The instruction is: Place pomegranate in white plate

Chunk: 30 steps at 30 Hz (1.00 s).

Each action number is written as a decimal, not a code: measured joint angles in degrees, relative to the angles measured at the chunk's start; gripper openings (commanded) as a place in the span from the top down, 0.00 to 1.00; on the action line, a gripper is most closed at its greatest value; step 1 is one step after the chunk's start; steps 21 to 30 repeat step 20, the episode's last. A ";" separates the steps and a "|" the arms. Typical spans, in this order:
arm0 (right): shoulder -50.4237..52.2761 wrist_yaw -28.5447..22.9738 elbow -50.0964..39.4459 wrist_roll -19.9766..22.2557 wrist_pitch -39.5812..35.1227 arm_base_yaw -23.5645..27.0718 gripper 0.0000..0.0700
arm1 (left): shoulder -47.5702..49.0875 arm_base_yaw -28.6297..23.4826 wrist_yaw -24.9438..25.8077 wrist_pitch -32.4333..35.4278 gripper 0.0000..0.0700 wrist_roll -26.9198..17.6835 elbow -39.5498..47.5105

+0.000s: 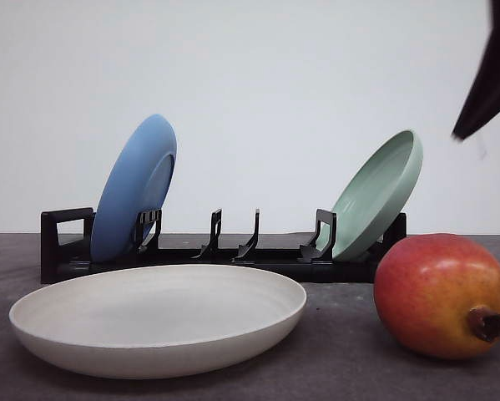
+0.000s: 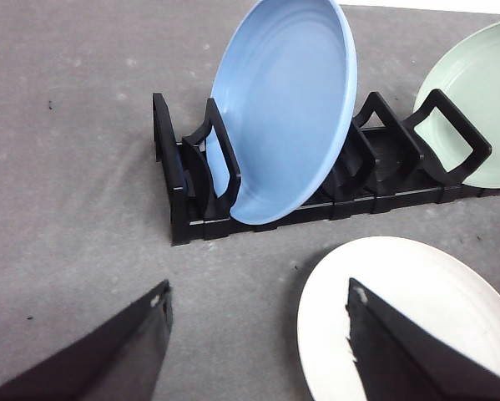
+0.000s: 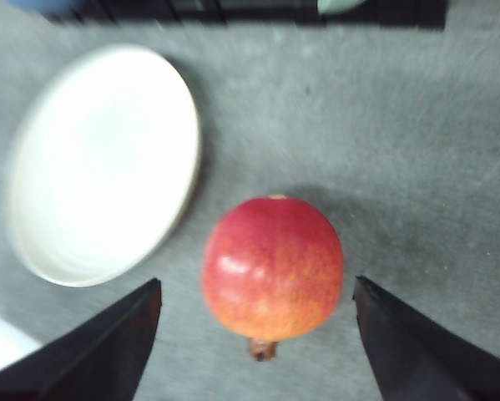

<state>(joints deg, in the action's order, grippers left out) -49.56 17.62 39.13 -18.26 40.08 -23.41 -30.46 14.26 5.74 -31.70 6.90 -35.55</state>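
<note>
Pomegranate (image 1: 442, 295): rests on the grey table (image 1: 341, 351), calyx nub turned toward the camera side, to the right of the white plate (image 1: 158, 330) and clear of its rim; ungrasped. White plate: lies flat and bare on the table in front of the black dish rack (image 1: 224, 251). Rack: holds a blue plate (image 1: 134, 188) at its left end and a pale green plate (image 1: 379, 192) at its right, both leaning on edge. Right gripper (image 3: 258, 351): jaws spread wide, poised above the pomegranate with the fruit below the fingers, no contact evident. Left gripper (image 2: 258, 351): also spread, holding nothing, hanging near the left edge of the white plate, in front of the rack. Step in hand, by judgement: approach for the grasp. Next move likely calls for a descent until the fingers flank the fruit's widest girth, then a firm closing; the smooth round skin may slip.
</note>
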 measured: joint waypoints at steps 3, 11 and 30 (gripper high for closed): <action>-5.12 -4.82 1.86 -0.01 -0.04 -4.00 0.22 | 0.00 0.00 -0.91 0.00 0.44 0.00 0.00; -16.79 -11.80 3.92 -1.03 -2.08 -11.11 0.08 | 0.00 0.00 -1.38 -0.01 0.44 0.02 0.00; -24.82 -11.83 3.92 -3.29 -3.54 -12.18 0.07 | 0.00 0.00 -2.28 -0.01 0.44 0.02 0.00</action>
